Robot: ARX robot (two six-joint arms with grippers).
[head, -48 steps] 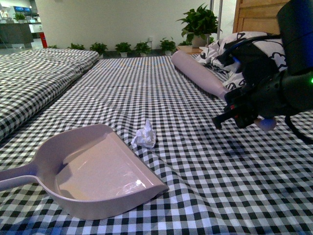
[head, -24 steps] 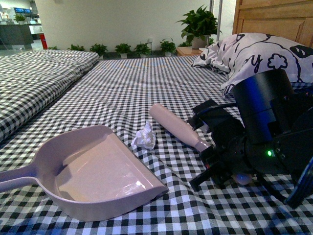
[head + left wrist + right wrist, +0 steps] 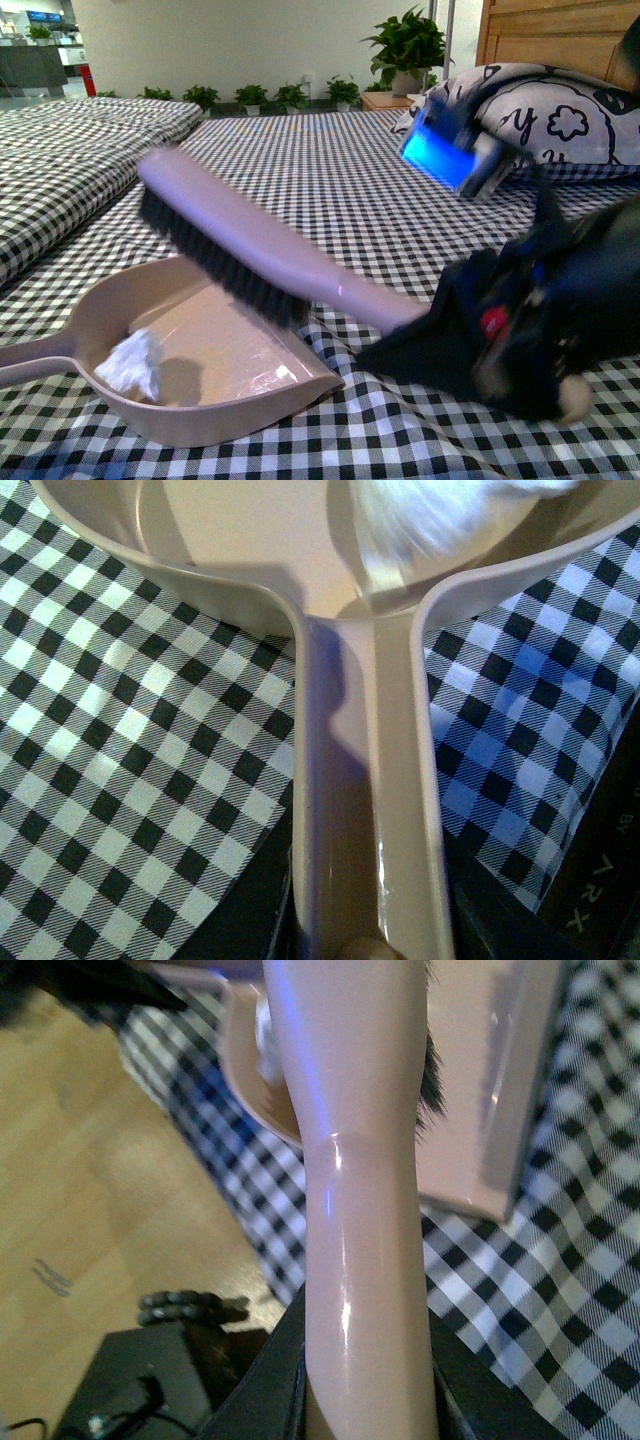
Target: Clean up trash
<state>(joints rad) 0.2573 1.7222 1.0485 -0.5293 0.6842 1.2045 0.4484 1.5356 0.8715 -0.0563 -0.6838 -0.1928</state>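
The trash (image 3: 130,364), a crumpled white paper ball, lies inside the beige dustpan (image 3: 240,345) near its back wall; the left wrist view shows the trash (image 3: 420,515) blurred just past the handle. My left gripper (image 3: 365,935) is shut on the dustpan's handle (image 3: 365,780). The brush (image 3: 235,240) slants across the pan's mouth, its black bristles (image 3: 215,270) over the pan floor. My right gripper (image 3: 470,345) is shut on the brush's handle (image 3: 365,1290), low on the right and blurred.
Black-and-white checked cloth (image 3: 330,190) covers the bed. A patterned pillow (image 3: 540,115) lies at the back right before a wooden headboard (image 3: 550,30). Potted plants (image 3: 405,50) line the far wall. A second checked bed (image 3: 70,150) is on the left.
The brush swept left from beside the trash and now lies across the dustpan's mouth. The trash went from the cloth into the pan. The dustpan stayed put.
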